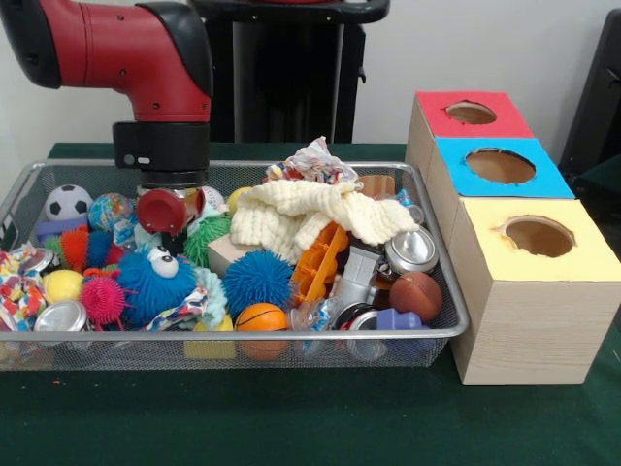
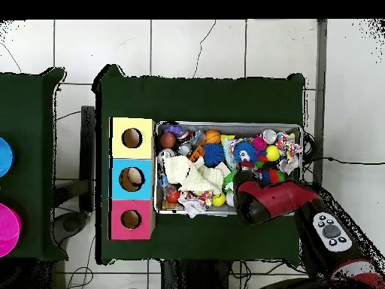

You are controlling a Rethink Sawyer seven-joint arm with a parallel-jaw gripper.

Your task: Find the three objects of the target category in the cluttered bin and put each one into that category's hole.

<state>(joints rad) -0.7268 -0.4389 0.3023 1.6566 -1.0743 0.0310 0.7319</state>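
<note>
no plush toy is seen in the wire bin [image 1: 441, 320]; being soft and light, one would be pinched mid-body, though the gripper [image 1: 167, 209] jaw state cannot be told.

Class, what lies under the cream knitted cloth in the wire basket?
An orange plastic toy pokes out beneath the cream knitted cloth; whatever else it covers in the silver wire basket is hidden.

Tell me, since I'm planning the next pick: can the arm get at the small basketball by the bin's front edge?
Probably yes. The basketball lies uncovered on top of the clutter against the bin wall nearest the camera, with nothing over it.
</note>
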